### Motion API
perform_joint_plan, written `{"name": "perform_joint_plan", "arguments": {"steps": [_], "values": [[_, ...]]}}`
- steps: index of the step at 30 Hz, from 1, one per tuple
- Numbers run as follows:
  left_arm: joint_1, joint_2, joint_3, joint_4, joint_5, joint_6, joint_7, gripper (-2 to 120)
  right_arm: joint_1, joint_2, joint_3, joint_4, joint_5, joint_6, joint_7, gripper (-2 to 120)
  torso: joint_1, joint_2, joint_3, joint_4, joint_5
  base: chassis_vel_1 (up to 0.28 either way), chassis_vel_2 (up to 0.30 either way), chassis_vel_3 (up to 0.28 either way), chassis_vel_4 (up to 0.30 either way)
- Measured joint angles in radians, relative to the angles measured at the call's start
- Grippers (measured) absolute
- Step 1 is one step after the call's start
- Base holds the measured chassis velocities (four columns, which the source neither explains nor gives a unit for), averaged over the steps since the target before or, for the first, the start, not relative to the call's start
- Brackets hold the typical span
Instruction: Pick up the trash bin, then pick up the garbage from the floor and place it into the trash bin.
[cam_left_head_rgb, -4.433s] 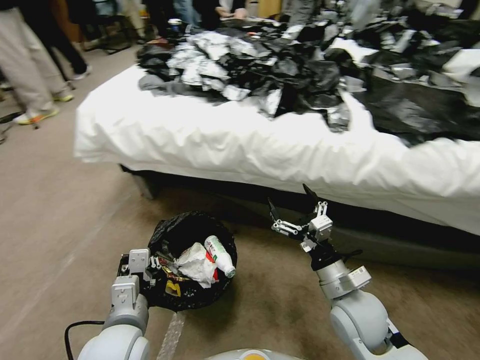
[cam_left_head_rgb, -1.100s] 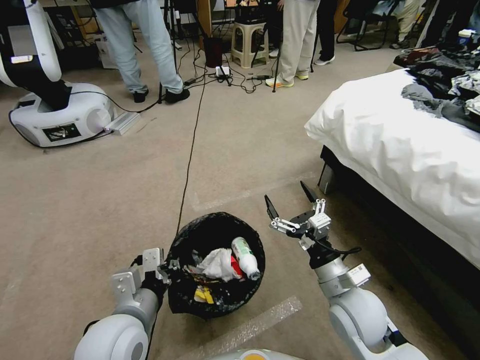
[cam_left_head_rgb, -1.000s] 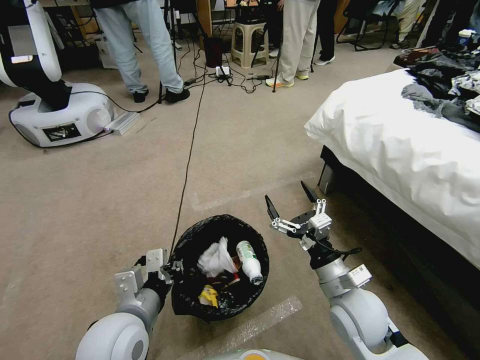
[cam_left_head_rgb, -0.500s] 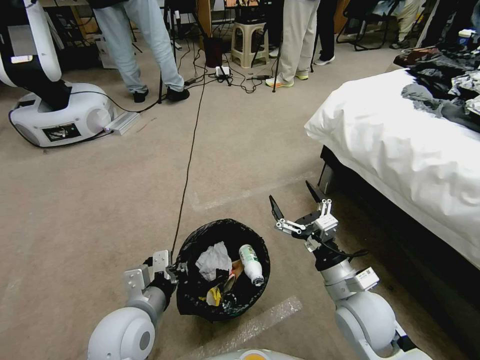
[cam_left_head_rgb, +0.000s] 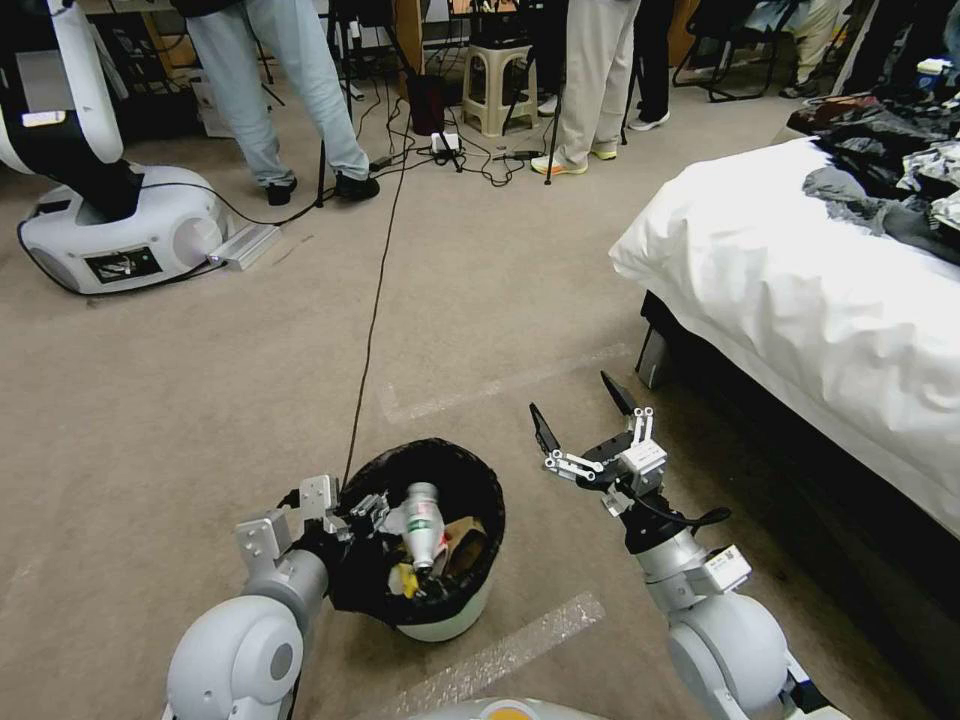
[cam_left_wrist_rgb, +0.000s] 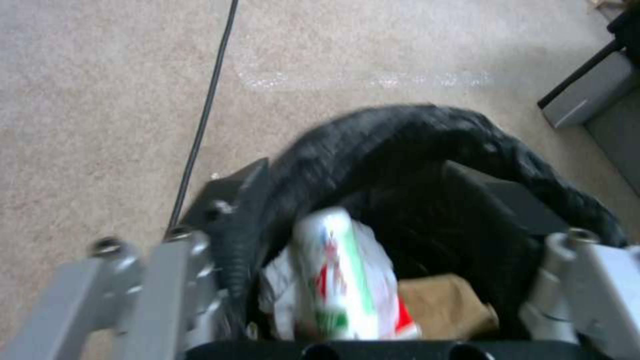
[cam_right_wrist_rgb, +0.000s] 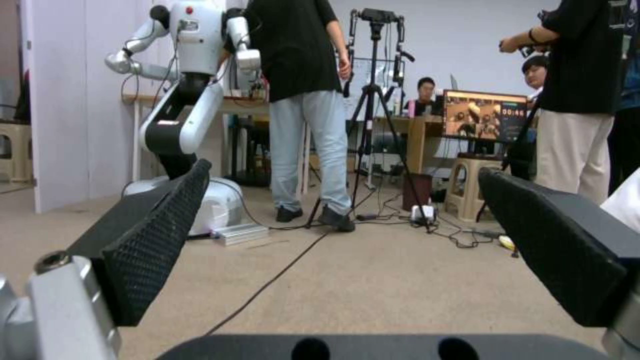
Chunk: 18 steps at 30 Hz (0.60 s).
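Note:
The trash bin (cam_left_head_rgb: 440, 622), a white bucket lined with a black bag, stands on the carpet in front of me. My left gripper (cam_left_head_rgb: 352, 508) is opening at its near-left rim. In the left wrist view one finger (cam_left_wrist_rgb: 230, 195) lies outside the bag-covered rim (cam_left_wrist_rgb: 413, 125) and the other finger (cam_left_wrist_rgb: 507, 197) is inside. Garbage lies in the bin: a white bottle (cam_left_head_rgb: 420, 515) (cam_left_wrist_rgb: 347, 270), brown paper (cam_left_head_rgb: 462, 540) (cam_left_wrist_rgb: 440, 310) and a yellow wrapper (cam_left_head_rgb: 402, 578). To the bin's right my right gripper (cam_left_head_rgb: 572, 402) (cam_right_wrist_rgb: 343, 170) is open and holds nothing.
A bed with white bedding (cam_left_head_rgb: 800, 290) and dark clothes (cam_left_head_rgb: 880, 190) stands on the right. A black cable (cam_left_head_rgb: 372, 320) runs over the carpet to the bin. Another robot's base (cam_left_head_rgb: 120, 235) is at the far left. Standing people, a tripod (cam_right_wrist_rgb: 373, 125) and a stool (cam_left_head_rgb: 497, 85) are behind.
The view has swung from the bed to the open room. In the last half second the bin shifted left, baring its white wall, and its contents tumbled. The right gripper stayed open.

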Motion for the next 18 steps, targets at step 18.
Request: {"name": "perform_joint_plan", "arguments": {"steps": [18], "values": [[0.036, -0.003, -0.019, -0.069, 0.074, -0.063, 0.024, 100, -0.004, 0.027, 0.001, 0.003, -0.022, 0.004, 0.008, 97, 0.0, 0.0, 0.0, 0.0001, 0.0001, 0.0, 0.0, 0.0, 0.0]]}}
